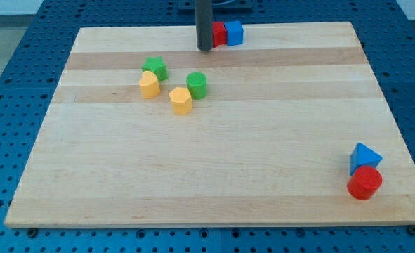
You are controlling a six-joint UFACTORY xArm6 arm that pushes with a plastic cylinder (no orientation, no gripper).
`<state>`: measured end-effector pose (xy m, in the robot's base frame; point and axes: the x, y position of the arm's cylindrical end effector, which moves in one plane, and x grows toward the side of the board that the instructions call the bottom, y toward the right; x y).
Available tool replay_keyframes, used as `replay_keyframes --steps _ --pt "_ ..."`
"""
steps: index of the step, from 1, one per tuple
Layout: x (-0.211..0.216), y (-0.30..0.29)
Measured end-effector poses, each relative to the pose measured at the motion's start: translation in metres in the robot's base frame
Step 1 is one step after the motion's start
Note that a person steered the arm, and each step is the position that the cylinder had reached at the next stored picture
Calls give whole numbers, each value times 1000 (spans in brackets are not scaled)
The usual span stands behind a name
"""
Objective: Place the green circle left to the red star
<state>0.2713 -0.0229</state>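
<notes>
One tool, a bare rod, has its tip (205, 49) parked beside the red star (218, 34); the green circle (196, 85) is left untouched, well apart.

- The rod's upper part runs out past the view's top edge.
- My tip (205, 49) hides most of a red block (218, 34); its shape cannot be told.

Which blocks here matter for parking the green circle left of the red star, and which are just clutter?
Job:
green circle
red block behind my tip, likely the star, partly hidden

Lying about:
green star
two yellow blocks
blue cube
blue triangle
red cylinder
</notes>
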Motion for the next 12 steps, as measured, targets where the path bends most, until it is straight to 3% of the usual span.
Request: replay_keyframes --steps 2,4,5,7,9,12 --pt "74 63" --pt "181 15" --pt "202 -37" --pt "190 -94" --pt "169 -29" --pt "77 2"
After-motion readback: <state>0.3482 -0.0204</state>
